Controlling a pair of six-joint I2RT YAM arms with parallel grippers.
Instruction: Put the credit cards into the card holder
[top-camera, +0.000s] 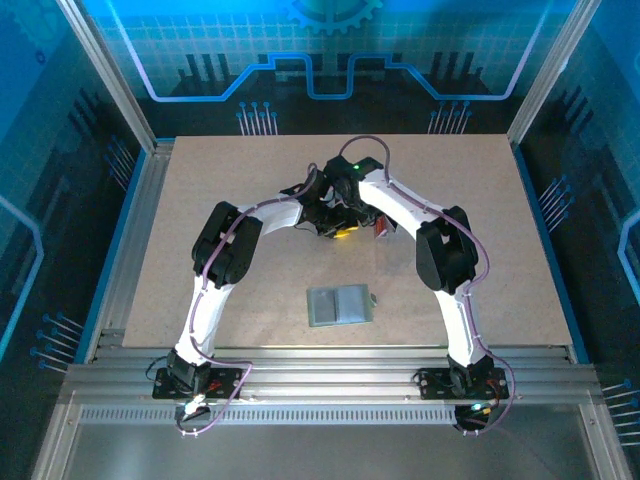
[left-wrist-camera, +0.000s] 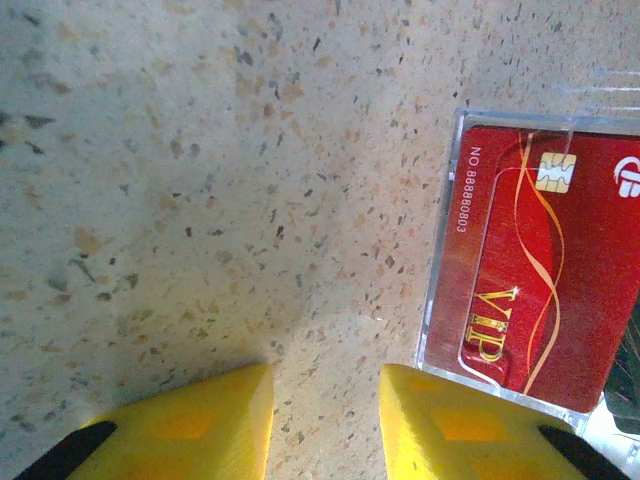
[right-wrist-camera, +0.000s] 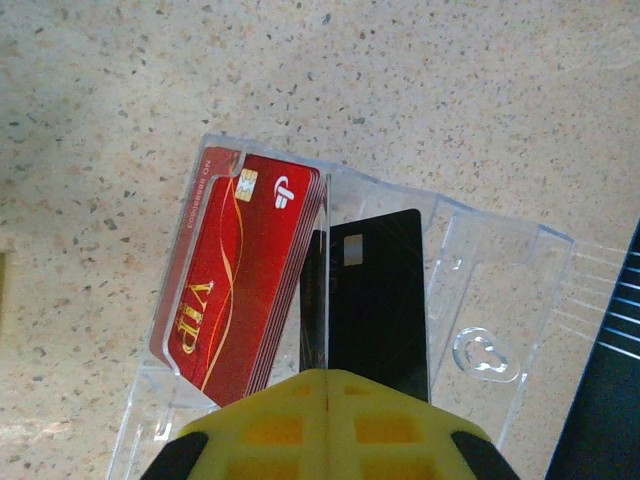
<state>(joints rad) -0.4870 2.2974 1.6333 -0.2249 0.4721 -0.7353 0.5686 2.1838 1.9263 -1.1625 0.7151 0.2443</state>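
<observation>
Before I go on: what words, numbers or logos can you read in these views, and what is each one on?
"VIP": gold letters on the red card.
"NO 888880803": small white print along that card's edge, clearest in the left wrist view.
white round logo in the red card's corner: a symbol, no legible letters.
black card: no readable text.
clear case: embossed hanger shape, no words.

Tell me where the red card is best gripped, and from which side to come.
Probably its short VIP end, approached from the side of the right end effector: the long edges of the red card are hemmed in by the wall of the clear tray and the black card.
</observation>
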